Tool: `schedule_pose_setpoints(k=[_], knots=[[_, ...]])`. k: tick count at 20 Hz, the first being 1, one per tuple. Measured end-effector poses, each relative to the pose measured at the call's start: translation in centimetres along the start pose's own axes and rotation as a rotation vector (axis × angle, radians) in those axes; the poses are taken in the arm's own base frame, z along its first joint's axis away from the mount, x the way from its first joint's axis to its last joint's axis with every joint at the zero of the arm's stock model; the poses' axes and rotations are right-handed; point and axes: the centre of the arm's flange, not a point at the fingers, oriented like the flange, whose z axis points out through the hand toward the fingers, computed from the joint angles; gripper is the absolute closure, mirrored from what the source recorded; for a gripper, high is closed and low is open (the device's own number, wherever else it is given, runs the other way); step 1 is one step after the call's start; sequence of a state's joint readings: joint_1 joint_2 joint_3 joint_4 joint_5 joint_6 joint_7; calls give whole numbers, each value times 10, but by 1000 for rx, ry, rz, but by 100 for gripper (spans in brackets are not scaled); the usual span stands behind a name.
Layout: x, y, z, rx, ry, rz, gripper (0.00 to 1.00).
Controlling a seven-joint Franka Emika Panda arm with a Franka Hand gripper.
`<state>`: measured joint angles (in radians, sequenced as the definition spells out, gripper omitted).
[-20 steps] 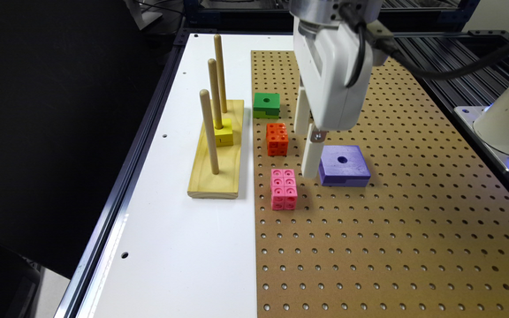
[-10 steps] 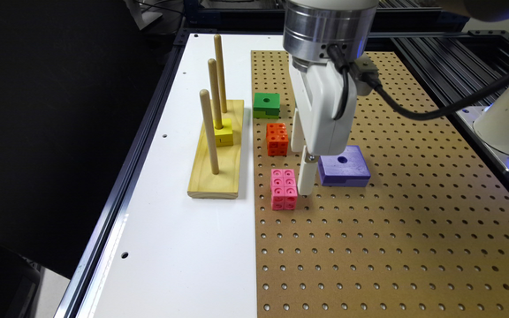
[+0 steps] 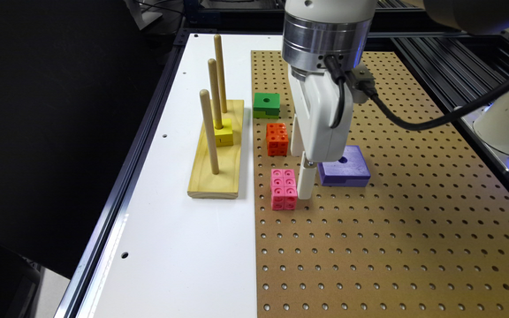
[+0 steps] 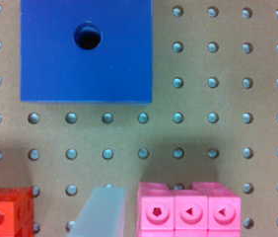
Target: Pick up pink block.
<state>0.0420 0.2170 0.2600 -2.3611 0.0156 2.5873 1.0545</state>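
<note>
The pink block (image 3: 283, 189) lies flat on the brown pegboard (image 3: 413, 247), near that board's edge with the white table strip (image 3: 184, 247). In the wrist view the pink block (image 4: 188, 210) sits between the two pale fingers (image 4: 99, 212), which stand spread apart on either side of it without touching it, so the gripper (image 3: 301, 165) is open. One finger stands between the pink block and the orange block (image 3: 277, 139), the next thing along the board's edge. The purple block (image 3: 343, 167) lies just beyond the gripper on the exterior view's right. A green block (image 3: 266, 104) sits farther back, and the wooden peg stand (image 3: 216, 150) rests on the white strip. Toward the camera the pegboard lies bare of things. Compared with half a second ago, the gripper has come lower and closer to the pink block; the blocks have not shifted.
</note>
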Motion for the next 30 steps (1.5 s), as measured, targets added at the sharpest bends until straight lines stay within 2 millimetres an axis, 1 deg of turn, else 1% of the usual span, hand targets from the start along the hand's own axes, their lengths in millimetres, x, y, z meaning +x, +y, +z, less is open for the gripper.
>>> schedule_pose_setpoints(k=[8, 15, 21, 23, 27, 28, 30], knots=[[7, -5, -2, 10, 5, 4, 0], [10, -5, 23, 14, -1, 3, 0], [12, -7, 24, 15, 0, 1, 0], [12, -6, 32, 10, -5, 1, 0], [15, -3, 58, 15, -10, 3, 0], [16, -3, 62, 17, -10, 2, 0], [17, -5, 60, 20, -8, 2, 0]])
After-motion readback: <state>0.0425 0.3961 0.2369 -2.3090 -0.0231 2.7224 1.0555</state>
